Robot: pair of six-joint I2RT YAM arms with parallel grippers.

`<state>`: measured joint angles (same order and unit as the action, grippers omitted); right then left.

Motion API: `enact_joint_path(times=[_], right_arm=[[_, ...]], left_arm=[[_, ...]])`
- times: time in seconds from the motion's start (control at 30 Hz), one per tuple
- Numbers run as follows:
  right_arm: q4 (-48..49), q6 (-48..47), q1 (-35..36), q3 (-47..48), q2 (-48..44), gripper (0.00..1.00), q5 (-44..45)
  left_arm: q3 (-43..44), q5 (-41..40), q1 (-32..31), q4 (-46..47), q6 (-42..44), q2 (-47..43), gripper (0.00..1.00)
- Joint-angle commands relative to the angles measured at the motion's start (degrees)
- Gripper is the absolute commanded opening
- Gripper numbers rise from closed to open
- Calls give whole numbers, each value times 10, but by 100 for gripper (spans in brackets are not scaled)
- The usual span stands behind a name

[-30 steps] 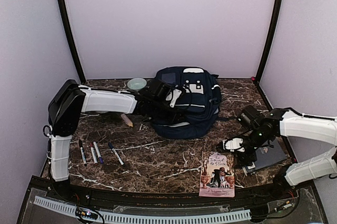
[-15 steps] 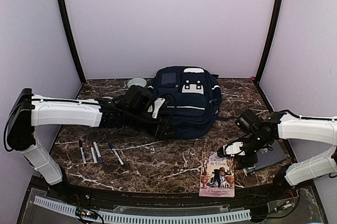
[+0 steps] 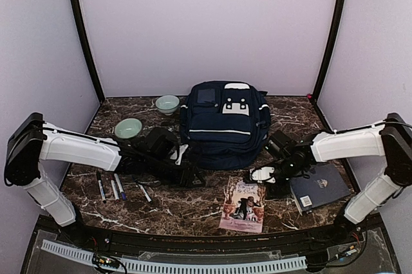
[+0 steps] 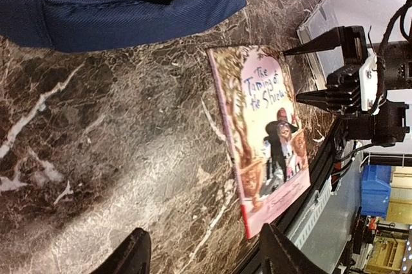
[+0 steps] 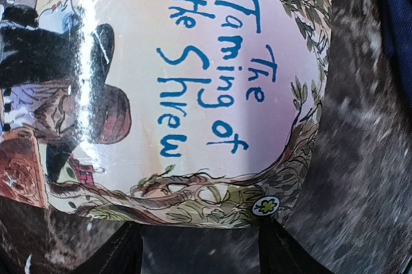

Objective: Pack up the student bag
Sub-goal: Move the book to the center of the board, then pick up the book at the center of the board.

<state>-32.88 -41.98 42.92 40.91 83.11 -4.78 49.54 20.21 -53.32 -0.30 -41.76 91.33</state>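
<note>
The student bag (image 3: 222,123), a navy backpack with white trim, lies at the back middle of the marble table; its lower edge (image 4: 129,4) fills the top of the left wrist view. In front of it lies a pink picture book, "The Taming of the Shrew" (image 3: 243,203) (image 4: 264,126) (image 5: 161,81). My left gripper (image 3: 192,177) (image 4: 206,255) is low over the table, left of the book, open and empty. My right gripper (image 3: 256,175) (image 5: 199,248) is open at the book's right edge, its fingertips just short of the cover.
A dark blue hardcover book (image 3: 318,187) lies at the right. Several pens (image 3: 112,187) lie at the front left. A green bowl (image 3: 128,128) and a paler bowl (image 3: 167,103) stand left of the bag. The table's front edge (image 3: 193,238) is close in front of the picture book.
My left arm swung down off the bag to the table and its jaws opened wider, uncovering the green bowl. My right gripper moved left, and the picture book slid left and turned.
</note>
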Motion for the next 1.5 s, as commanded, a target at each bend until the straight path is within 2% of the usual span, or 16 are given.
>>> enact_joint_path(times=[0.0,0.13,0.3,0.4,0.53,0.63,0.7,0.87,1.07,1.13,1.47], right_arm=[[88,104,14,91,106,60,-21],[81,146,15,147,134,59,-33],[43,143,13,131,87,63,1],[3,146,13,127,43,63,-21],[-30,167,13,137,21,62,-88],[-17,192,13,139,24,59,-118],[0,201,13,136,36,57,-132],[33,200,13,131,76,53,-195],[61,225,13,139,132,34,-198],[60,227,13,138,141,30,-187],[51,222,16,135,183,27,-135]], left_arm=[[-24,-30,0,0,-39,-41,59],[-44,-58,0,-3,-58,-62,59],[-39,-78,0,-24,-47,-68,59],[-12,-103,1,-52,-27,-61,59],[8,-94,5,-48,-14,-29,57],[10,-72,9,-27,-14,-1,46],[10,-59,12,-9,-18,15,44],[23,-43,15,6,-16,47,50],[32,-13,15,16,-21,82,53],[32,-8,15,21,-24,88,52],[33,0,21,23,-26,106,52]])
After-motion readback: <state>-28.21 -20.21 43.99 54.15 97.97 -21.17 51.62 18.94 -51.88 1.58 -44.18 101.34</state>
